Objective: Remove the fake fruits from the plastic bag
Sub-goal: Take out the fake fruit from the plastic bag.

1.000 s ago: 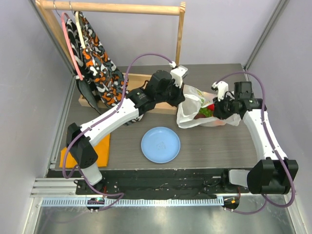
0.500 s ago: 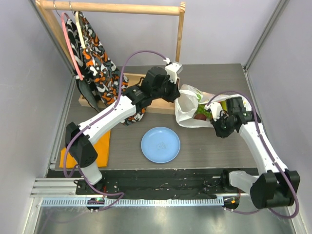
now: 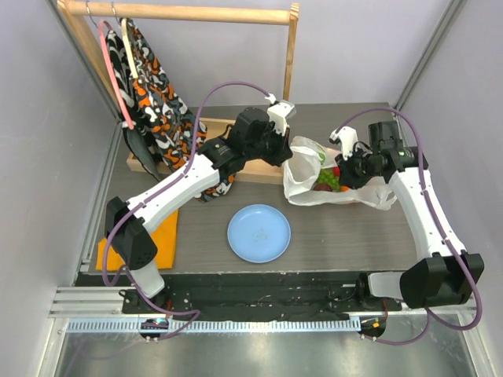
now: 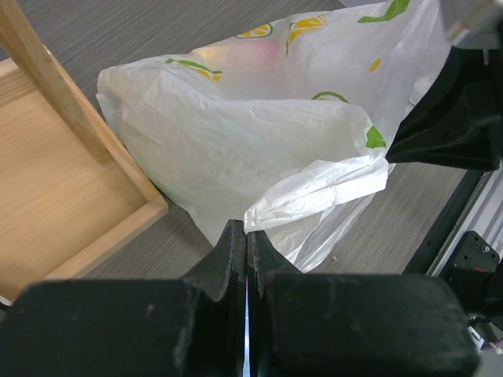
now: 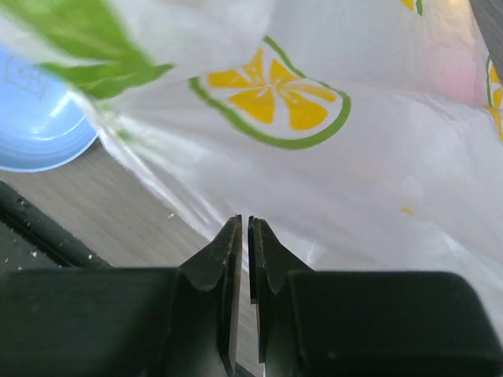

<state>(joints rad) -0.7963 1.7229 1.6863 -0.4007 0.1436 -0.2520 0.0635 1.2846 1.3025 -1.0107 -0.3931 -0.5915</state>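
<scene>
The plastic bag [image 3: 302, 187] lies crumpled at the middle right of the table, white with green and yellow prints. Red, green, dark purple and orange fake fruits [image 3: 328, 181] show through its open top. My left gripper [image 3: 284, 154] is at the bag's left edge, and in the left wrist view it [image 4: 247, 232] is shut on a twisted white strip of the bag [image 4: 259, 133]. My right gripper [image 3: 346, 172] is over the bag's right side. In the right wrist view it [image 5: 244, 225] is shut with bag film [image 5: 354, 181] at its tips.
A round light-blue plate [image 3: 258, 233] lies in front of the bag and shows in the right wrist view [image 5: 31, 118]. A wooden rack base [image 4: 63, 196] sits just left of the bag, with patterned clothes [image 3: 153, 102] hanging above. An orange cloth [image 3: 110, 253] lies near left.
My right gripper dropped toward the near side of the bag, then came back up over its right side. The bag's right end now spreads further right. My left gripper shifted slightly left early on.
</scene>
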